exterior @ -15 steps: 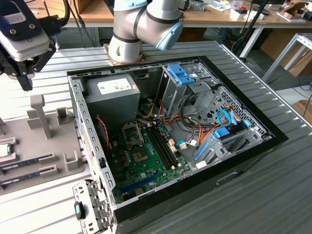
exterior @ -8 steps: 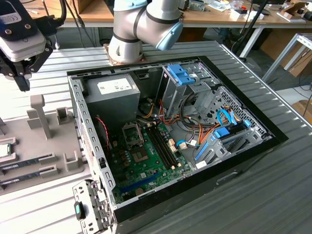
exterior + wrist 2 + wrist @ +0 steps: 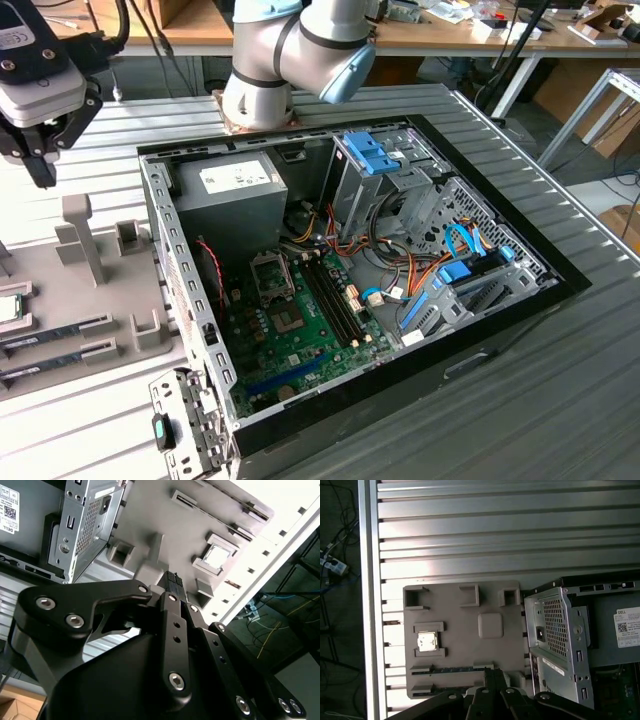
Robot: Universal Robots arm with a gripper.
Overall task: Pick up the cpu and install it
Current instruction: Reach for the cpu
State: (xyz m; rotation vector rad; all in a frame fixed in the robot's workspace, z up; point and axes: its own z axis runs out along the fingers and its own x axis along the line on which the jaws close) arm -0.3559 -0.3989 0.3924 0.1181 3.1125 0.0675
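Silvery-grey flat square cpu [image 3: 427, 641], untouched in grey plastic tray [image 3: 455, 625] at nine o'clock of open metal computer case [image 3: 185, 270] in exterior view; black gripper [image 3: 495, 671] hovers above tray, jaws clenched empty; approach step, seemingly; grasp needs parted jaws squared overhead.

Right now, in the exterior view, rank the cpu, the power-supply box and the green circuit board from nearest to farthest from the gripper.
1. The cpu, in the grey tray at the exterior view's left edge, closest to the gripper.
2. The power-supply box, towards the view's middle.
3. The green circuit board, farther to the exterior view's right.
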